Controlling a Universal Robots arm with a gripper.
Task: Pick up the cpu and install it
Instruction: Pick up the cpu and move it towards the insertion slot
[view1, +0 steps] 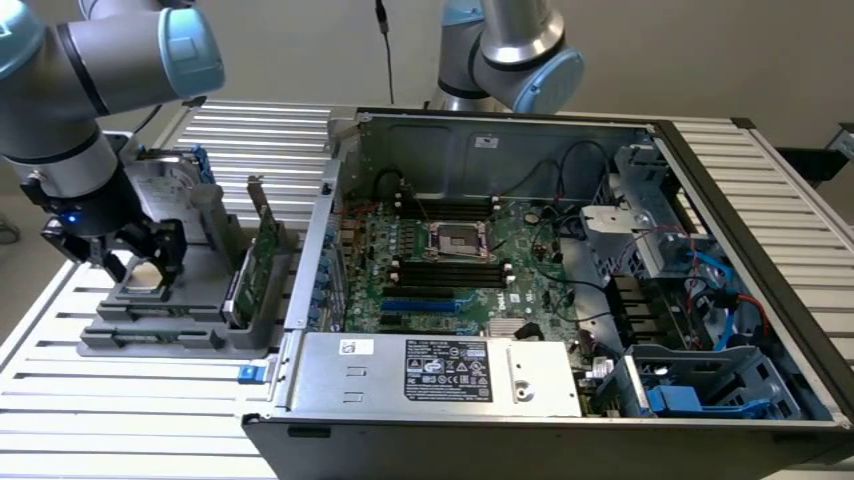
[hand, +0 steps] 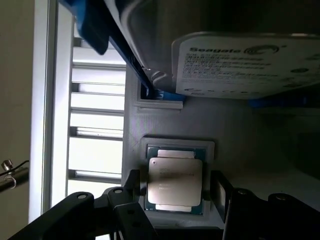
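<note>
The cpu (hand: 175, 177), a small flat square chip with a dull silver top, lies in a recess of the grey holder (hand: 165, 127). My gripper (hand: 175, 186) is open and straddles it, one dark finger (hand: 131, 184) on each side, with small gaps to the chip. At the exterior view's left, the gripper (view1: 134, 262) hangs low over the cpu (view1: 142, 272) on the grey holder (view1: 147, 325). The dark square socket (view1: 458, 240) with its metal frame sits in the middle of the motherboard inside the open computer case (view1: 400, 385).
An upright silver hard drive (hand: 245, 65) with a white label and blue handles stands in the holder just behind the cpu. A green card (view1: 256, 268) stands upright in the holder's right side. A second arm (view1: 514, 55) rises behind the case. Cables and drive bays crowd the case's right side.
</note>
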